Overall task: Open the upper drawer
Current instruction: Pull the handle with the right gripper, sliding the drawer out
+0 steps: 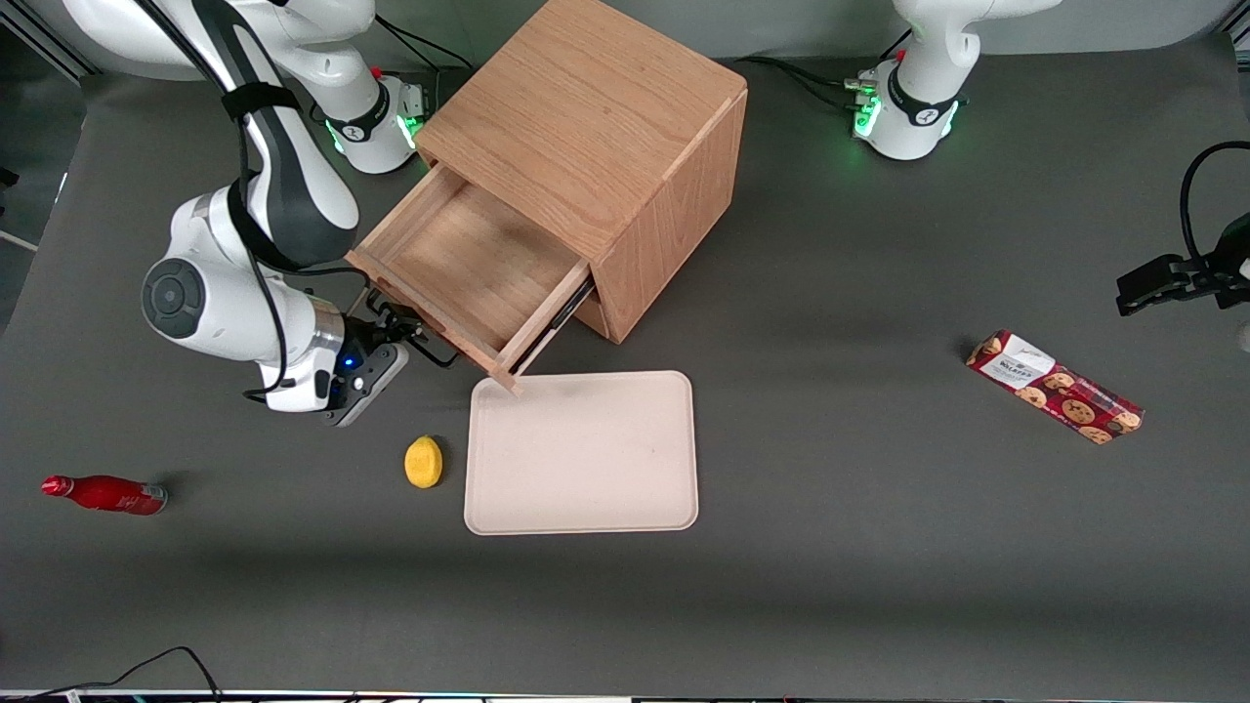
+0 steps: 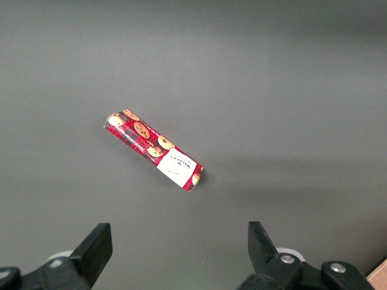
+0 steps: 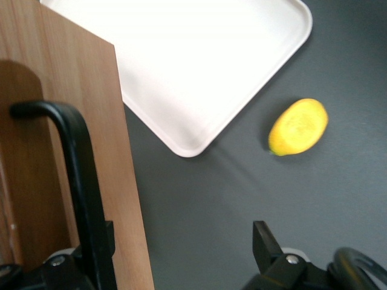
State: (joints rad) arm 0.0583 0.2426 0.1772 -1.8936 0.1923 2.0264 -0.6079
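Dark grey worktop point(image 1: 840, 410), matte, with cables trailing at its edges. A light-brown cube cabinet point(image 1: 605, 146) stands on it, set at an angle, toward the working arm's end. The upper drawer point(image 1: 469, 268) is pulled well out of the cabinet; its plain wooden inside is bare and visible from above. The hand point(image 1: 395, 327) sits right at the drawer's front panel, at the level of the black bar handle point(image 3: 75, 181). In the wrist view the handle runs past one finger point(image 3: 269, 251) of the hand, which is spread, one finger on each side of the bar with a clear gap to the visible finger; the fingers are not pinching it. The drawer front point(image 3: 66, 121) fills the space just beside the handle. A cream tray point(image 1: 583, 452) lies flat on the worktop, nearer the front camera than the cabinet, and the protruding corner of the open drawer overhangs the tray's rim. A yellow lemon point(image 1: 423, 461) rests just beside the tray, nearer the front camera than the hand. A red bottle point(image 1: 105, 494) lies on its side near the working arm's end of the worktop. A red cookie packet point(image 1: 1055, 387) lies well apart from all this, toward the parked arm's end.
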